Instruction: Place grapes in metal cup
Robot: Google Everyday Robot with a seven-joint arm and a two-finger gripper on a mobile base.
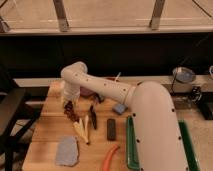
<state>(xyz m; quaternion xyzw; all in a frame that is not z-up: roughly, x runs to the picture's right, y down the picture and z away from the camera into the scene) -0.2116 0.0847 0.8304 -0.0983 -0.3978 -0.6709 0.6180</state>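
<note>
The grapes (70,113), a dark red knobbly bunch, hang from my closed gripper over the wooden table (47,135) near its left side. My gripper (67,104) hangs from the white arm (105,90) right above the grapes, at their upper end and holding them. The metal cup does not show; it is either hidden behind the arm or out of view.
Pale yellow pieces (82,129), a black utensil (93,118), a black block (111,129), a small blue item (119,108), a grey cloth (67,150) and an orange stick (110,157) lie on the table. A green tray (131,145) sits at the right. A wide bluish metal bowl (183,75) stands far right.
</note>
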